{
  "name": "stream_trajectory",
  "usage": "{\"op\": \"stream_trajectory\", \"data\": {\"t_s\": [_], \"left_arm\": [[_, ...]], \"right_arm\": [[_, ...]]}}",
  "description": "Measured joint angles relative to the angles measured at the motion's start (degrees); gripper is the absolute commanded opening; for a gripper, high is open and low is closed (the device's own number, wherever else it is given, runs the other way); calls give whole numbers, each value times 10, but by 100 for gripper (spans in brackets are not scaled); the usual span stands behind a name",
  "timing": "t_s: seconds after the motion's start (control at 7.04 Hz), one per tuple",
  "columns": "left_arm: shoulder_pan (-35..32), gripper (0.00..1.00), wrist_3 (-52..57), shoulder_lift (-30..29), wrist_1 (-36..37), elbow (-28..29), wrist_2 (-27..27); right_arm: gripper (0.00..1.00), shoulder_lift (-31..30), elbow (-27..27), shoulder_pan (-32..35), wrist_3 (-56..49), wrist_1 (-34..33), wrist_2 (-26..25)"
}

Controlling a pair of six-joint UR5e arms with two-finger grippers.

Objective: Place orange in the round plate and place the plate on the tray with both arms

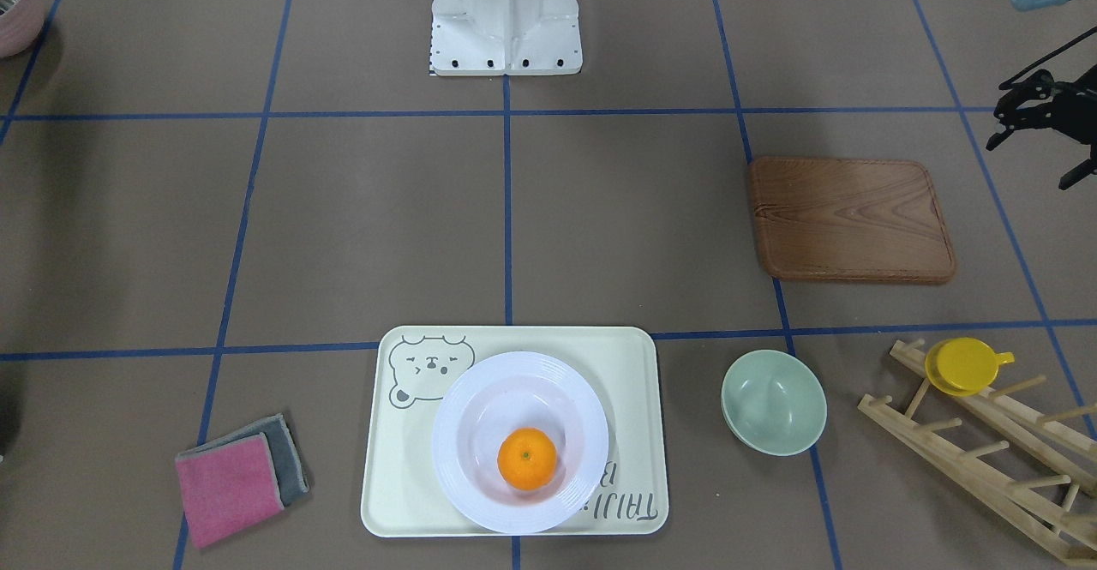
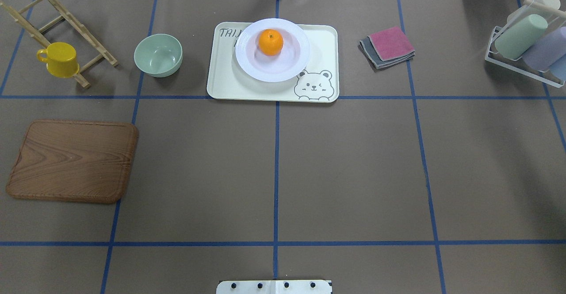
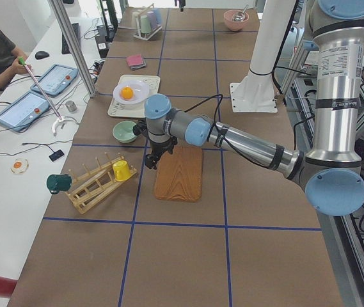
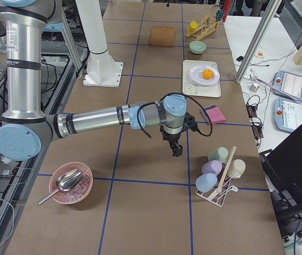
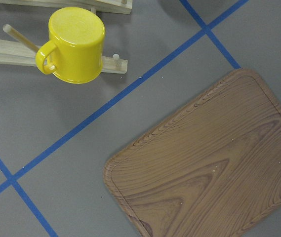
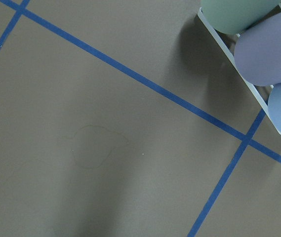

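Note:
The orange (image 1: 527, 459) lies in the bowl of the white round plate (image 1: 467, 476). That plate stands on the cream bear tray (image 1: 394, 501), which rests on the table's far middle in the overhead view; there too I see the orange (image 2: 270, 42), plate (image 2: 247, 62) and tray (image 2: 221, 86). My left gripper (image 1: 1028, 163) hovers beside the wooden board, far from the tray, fingers spread and holding nothing. My right gripper (image 4: 176, 149) hangs over bare table near the cup rack; it is open.
A pale-green bowl (image 2: 158, 55) sits left of the tray, and a yellow cup (image 2: 59, 59) hangs on the wooden rack (image 2: 70, 24). Other items: the brown board (image 2: 73, 161), folded cloths (image 2: 388, 46), a rack of pastel cups (image 2: 526, 42), and a pink bowl with a scoop (image 4: 68, 183).

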Motion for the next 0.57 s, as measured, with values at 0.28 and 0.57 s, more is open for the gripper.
{"op": "stream_trajectory", "data": {"t_s": [0.28,0.57], "left_arm": [[0,99,0,-1,0,-2,-1],[0,99,2,-2,0,-7,0]], "right_arm": [[100,2,3,0,2,0,0],[100,5,5,0,3,0,-1]]}}
